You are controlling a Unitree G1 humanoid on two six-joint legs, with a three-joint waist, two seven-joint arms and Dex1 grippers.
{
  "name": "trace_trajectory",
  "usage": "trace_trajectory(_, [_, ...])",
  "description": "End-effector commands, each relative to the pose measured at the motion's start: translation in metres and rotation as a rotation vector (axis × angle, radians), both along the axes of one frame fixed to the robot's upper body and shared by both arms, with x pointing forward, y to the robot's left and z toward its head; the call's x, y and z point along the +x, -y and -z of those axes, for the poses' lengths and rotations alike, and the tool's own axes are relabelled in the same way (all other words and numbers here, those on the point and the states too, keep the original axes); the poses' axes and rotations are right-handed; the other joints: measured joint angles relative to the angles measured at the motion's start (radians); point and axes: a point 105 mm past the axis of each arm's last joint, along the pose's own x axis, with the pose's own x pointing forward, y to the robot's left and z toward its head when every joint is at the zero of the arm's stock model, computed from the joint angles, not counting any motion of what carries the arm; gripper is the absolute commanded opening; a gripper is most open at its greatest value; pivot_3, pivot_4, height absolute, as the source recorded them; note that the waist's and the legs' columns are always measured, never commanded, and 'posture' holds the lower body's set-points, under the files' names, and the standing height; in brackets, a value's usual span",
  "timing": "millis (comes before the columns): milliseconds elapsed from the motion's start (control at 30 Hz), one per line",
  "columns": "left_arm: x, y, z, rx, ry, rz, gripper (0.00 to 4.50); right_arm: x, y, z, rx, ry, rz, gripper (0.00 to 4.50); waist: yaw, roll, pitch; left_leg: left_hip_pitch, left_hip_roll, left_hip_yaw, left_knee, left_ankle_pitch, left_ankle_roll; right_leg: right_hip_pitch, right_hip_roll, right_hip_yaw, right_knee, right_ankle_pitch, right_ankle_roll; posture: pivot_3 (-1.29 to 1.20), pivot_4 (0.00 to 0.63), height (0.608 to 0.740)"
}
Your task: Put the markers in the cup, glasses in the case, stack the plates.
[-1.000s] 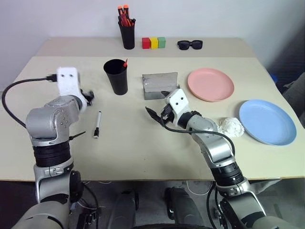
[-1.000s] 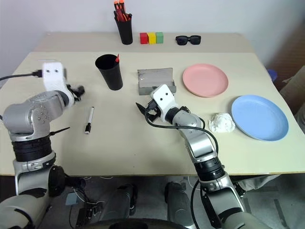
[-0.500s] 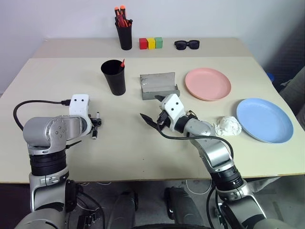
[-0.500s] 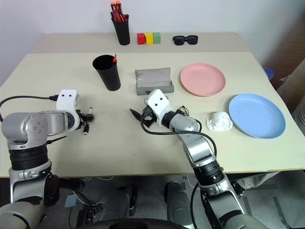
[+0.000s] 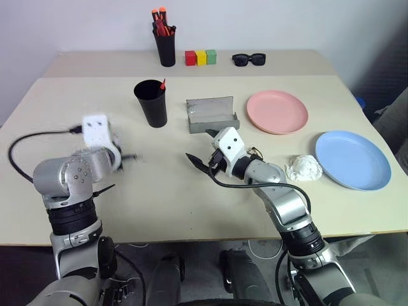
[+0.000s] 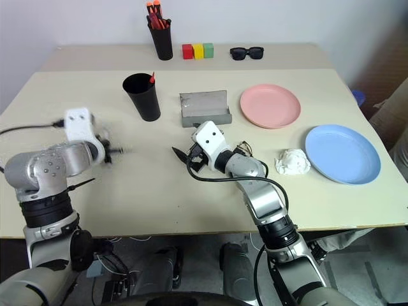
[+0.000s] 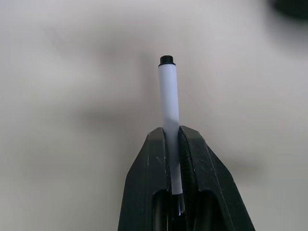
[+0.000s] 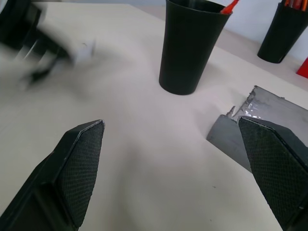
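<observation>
Left gripper [image 7: 173,139] jaws clenched on white marker [image 7: 169,103], its black end sticking out past the tips, above the counter [image 5: 166,191]. Right gripper [image 8: 173,159] jaws released wide, facing cup [image 8: 191,45] with the red-tipped marker [image 8: 229,7] inside.

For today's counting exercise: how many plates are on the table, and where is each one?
2. The pink plate lies right of the open grey case; the blue plate lies apart from it, near the table's right edge, beside a crumpled white wad. None look hidden.
</observation>
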Motion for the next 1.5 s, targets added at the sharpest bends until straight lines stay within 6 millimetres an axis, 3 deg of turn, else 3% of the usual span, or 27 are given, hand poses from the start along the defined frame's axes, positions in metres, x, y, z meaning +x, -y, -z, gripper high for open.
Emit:
trace_trajectory(33, [0.010, -0.004, -0.074, 0.063, 0.377, -0.029, 0.04, 0.019, 0.006, -0.036, 0.113, 0.106, 0.120, 4.50, 0.002, 0.000, 0.000, 0.000, 0.000, 0.000, 0.000, 0.000, 0.000, 0.000, 0.000, 0.000, 0.000, 0.000, 0.000, 0.00, 0.150, 0.740])
trace_trajectory(167, [0.028, 0.014, -0.117, 0.112, 0.632, 0.028, 0.04, 0.038, 0.015, -0.054, 0.186, 0.154, 0.232, 4.50, 0.015, 0.000, 0.000, 0.000, 0.000, 0.001, 0.000, 0.001, -0.001, 0.000, 0.000, 0.000, -0.001, 0.001, -0.001, 0.00, 0.150, 0.740])
trace_trajectory(300, [0.051, 0.041, -0.131, 0.121, 0.754, 0.107, 0.04, 0.038, 0.009, -0.055, 0.197, 0.162, 0.214, 4.50, 0.026, 0.000, 0.000, -0.001, 0.000, 0.001, 0.000, 0.000, 0.000, 0.000, 0.000, 0.000, -0.003, 0.001, -0.001, 0.00, 0.150, 0.740])
trace_trajectory(600, [0.083, 0.087, -0.109, 0.112, 0.777, 0.223, 0.04, 0.028, 0.003, -0.051, 0.212, 0.154, 0.202, 4.50, 0.015, 0.000, 0.000, -0.001, 0.000, 0.002, 0.000, 0.000, 0.001, 0.000, 0.000, 0.000, -0.002, 0.001, 0.000, 0.00, 0.150, 0.740])
trace_trajectory(900, [0.090, 0.089, -0.094, 0.153, 0.754, 0.225, 0.04, 0.024, 0.003, -0.048, 0.213, 0.145, 0.207, 4.50, 0.018, 0.000, 0.000, -0.001, 0.000, 0.002, 0.000, 0.000, 0.001, 0.000, 0.000, 0.000, -0.002, 0.001, 0.000, 0.00, 0.150, 0.740])
trace_trajectory(1000, [0.090, 0.087, -0.090, 0.152, 0.745, 0.210, 1.14, 0.024, 0.003, -0.048, 0.210, 0.145, 0.207, 4.50, 0.019, 0.000, 0.000, -0.001, 0.000, 0.001, 0.000, 0.000, 0.001, 0.000, 0.000, 0.000, -0.002, 0.001, 0.000, 0.00, 0.150, 0.740])
trace_trajectory(1133, [0.090, 0.085, -0.087, 0.149, 0.740, 0.194, 3.05, 0.025, 0.003, -0.048, 0.207, 0.144, 0.203, 4.50, 0.019, 0.000, 0.000, -0.001, 0.000, 0.001, 0.000, 0.000, 0.001, 0.000, 0.000, 0.000, -0.002, 0.001, 0.000, 0.00, 0.150, 0.740])
trace_trajectory(1367, [0.085, 0.084, -0.095, 0.065, 0.776, 0.198, 3.05, 0.024, 0.000, -0.048, 0.198, 0.139, 0.180, 4.50, 0.018, 0.000, 0.000, -0.001, 0.000, 0.001, 0.000, 0.000, 0.001, 0.000, 0.000, 0.000, -0.002, 0.001, 0.000, 0.00, 0.150, 0.740])
trace_trajectory(1500, [0.073, 0.110, -0.117, 0.047, 0.838, 0.439, 3.05, 0.017, 0.005, -0.041, 0.142, 0.123, 0.123, 4.50, 0.018, 0.000, 0.000, -0.001, 0.000, 0.001, 0.000, 0.000, 0.001, 0.000, 0.001, 0.000, -0.002, 0.001, 0.000, 0.00, 0.150, 0.740])
